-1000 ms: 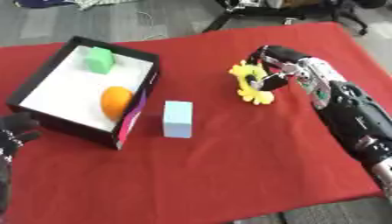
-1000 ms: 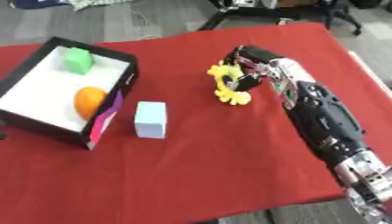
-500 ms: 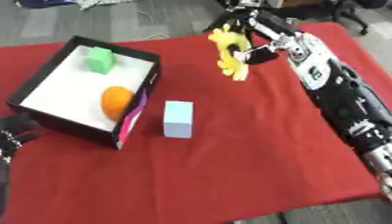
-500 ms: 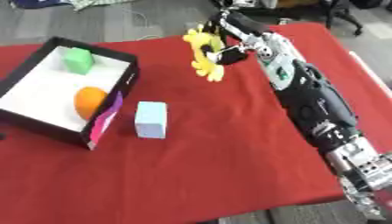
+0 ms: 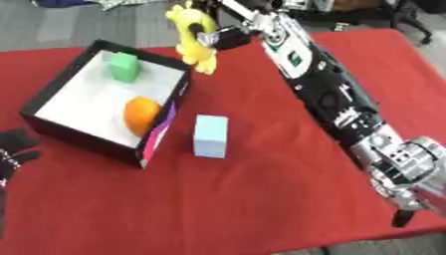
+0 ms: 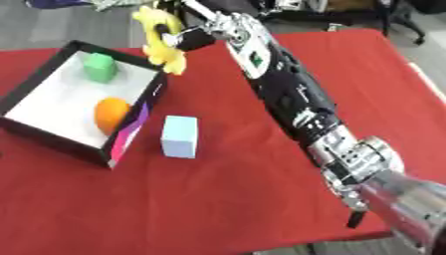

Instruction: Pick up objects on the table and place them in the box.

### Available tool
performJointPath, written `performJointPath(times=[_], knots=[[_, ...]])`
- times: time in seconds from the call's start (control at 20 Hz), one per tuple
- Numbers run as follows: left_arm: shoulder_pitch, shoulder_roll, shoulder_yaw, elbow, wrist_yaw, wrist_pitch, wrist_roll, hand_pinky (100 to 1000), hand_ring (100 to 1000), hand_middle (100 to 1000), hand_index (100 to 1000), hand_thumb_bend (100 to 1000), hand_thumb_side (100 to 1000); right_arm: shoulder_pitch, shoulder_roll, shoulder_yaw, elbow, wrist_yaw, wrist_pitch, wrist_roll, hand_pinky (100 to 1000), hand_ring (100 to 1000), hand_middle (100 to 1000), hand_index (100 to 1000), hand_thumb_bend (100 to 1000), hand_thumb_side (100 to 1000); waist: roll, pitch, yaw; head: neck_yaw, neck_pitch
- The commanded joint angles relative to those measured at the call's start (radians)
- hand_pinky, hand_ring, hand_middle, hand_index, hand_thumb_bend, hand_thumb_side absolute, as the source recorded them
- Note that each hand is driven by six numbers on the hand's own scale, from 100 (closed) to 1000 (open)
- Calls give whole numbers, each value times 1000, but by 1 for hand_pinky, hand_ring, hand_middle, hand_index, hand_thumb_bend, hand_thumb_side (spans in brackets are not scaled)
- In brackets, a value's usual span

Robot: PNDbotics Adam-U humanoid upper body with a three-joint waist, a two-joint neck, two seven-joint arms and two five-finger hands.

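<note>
My right hand (image 5: pixel 228 34) is shut on a yellow toy (image 5: pixel 194 37), holding it in the air just past the far right corner of the black box (image 5: pixel 76 136). Inside the box, on its white floor, lie a green block (image 5: pixel 124 66) and an orange ball (image 5: pixel 142 114). A light blue block (image 5: pixel 211 136) stands on the red cloth just right of the box. My left hand (image 5: pixel 12 148) rests at the lower left edge, fingers relaxed and holding nothing.
The red cloth (image 5: pixel 261 199) covers the table. Beyond its far edge lies grey floor with dark chair legs and clutter (image 5: pixel 348 6). My right arm (image 5: pixel 348 109) stretches diagonally across the right half of the table.
My right hand lifted the yellow toy off the cloth and carried it left and away, up to the box's far right corner. The view has shifted a little.
</note>
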Motion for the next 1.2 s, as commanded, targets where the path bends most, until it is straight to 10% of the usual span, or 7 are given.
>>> performJointPath(times=[0.05, 0.3, 0.45, 0.55, 0.85, 1.2], knots=[[-30, -8, -19, -15, 4, -1, -23, 744, 742, 595, 727, 100, 934, -41, 33, -2, 25, -3, -9, -18, 680, 381, 290, 504, 100, 293, -5, 12, 18, -32, -26], [-53, -20, -35, -7, 3, 0, -40, 744, 742, 595, 727, 100, 935, -61, 113, -8, 94, 5, -16, -62, 852, 500, 417, 631, 100, 313, -12, 29, 53, -69, -38], [-59, -24, -41, -4, 3, -1, -46, 744, 743, 596, 727, 100, 936, -57, 147, 2, 127, 9, -30, -58, 1000, 794, 755, 904, 100, 283, -14, 34, 60, -76, -44], [-60, -24, -43, -4, 4, -1, -50, 744, 743, 596, 727, 100, 936, -56, 156, 7, 129, 14, -51, -46, 1000, 927, 867, 960, 100, 549, -14, 35, 60, -77, -45], [-60, -22, -44, -6, 8, -1, -52, 745, 744, 597, 727, 100, 935, -46, 156, 22, 88, 20, -98, -39, 1000, 947, 907, 958, 100, 640, -13, 32, 53, -71, -49], [-36, -10, -25, -9, 9, -2, -37, 745, 745, 598, 726, 100, 936, -21, 73, 66, -34, -68, -98, -10, 1000, 915, 897, 957, 100, 445, -7, 16, 7, -38, -38]])
